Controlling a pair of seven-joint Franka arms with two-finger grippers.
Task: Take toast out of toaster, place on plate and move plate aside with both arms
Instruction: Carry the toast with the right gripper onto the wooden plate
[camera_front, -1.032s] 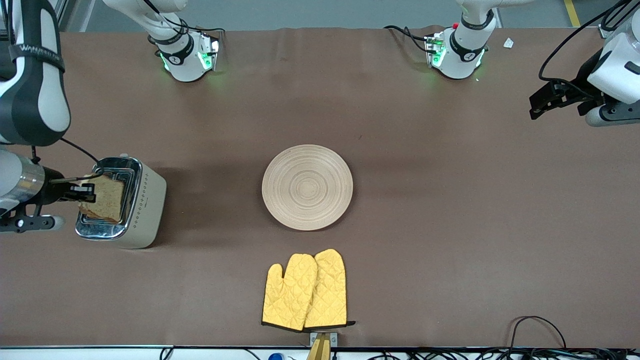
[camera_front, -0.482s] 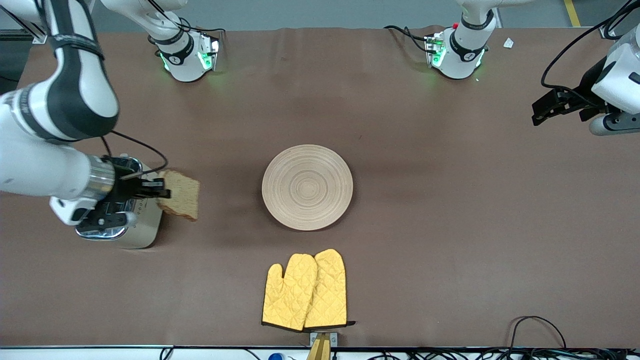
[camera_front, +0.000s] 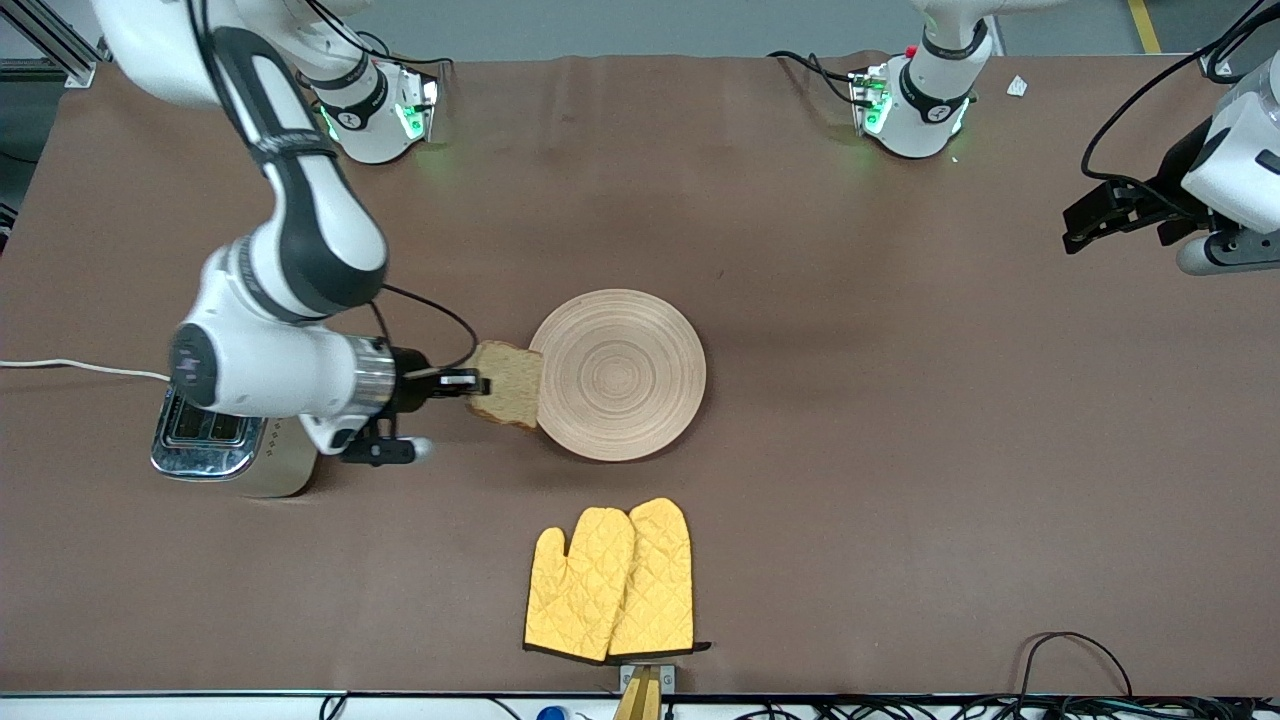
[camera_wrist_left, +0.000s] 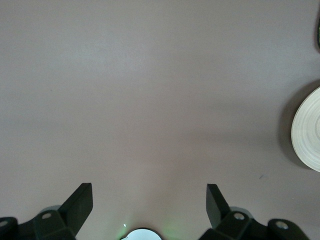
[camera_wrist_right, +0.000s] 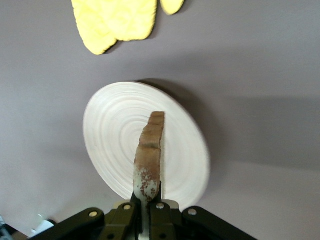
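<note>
My right gripper (camera_front: 470, 382) is shut on one end of the toast (camera_front: 508, 383), a light brown speckled slice with a darker crust. The slice hangs on edge over the rim of the plate (camera_front: 617, 374) at the right arm's end. In the right wrist view the toast (camera_wrist_right: 150, 150) stands out from the right gripper (camera_wrist_right: 146, 207), with the round pale wooden plate (camera_wrist_right: 112, 135) below it. My left gripper (camera_front: 1072, 225) waits open and empty over bare table at the left arm's end. The left wrist view shows the left gripper (camera_wrist_left: 148, 200) with its fingers wide apart, and the plate's rim (camera_wrist_left: 307, 130) at the picture's edge.
A chrome and cream toaster (camera_front: 215, 445) stands at the right arm's end of the table, partly under the right arm. A pair of yellow oven mitts (camera_front: 612, 580) lies nearer to the front camera than the plate. Both arm bases (camera_front: 375, 110) sit along the table's back edge.
My right arm lifted the toast out of the toaster and carried it across to the plate's rim. The left arm stayed still at its end of the table.
</note>
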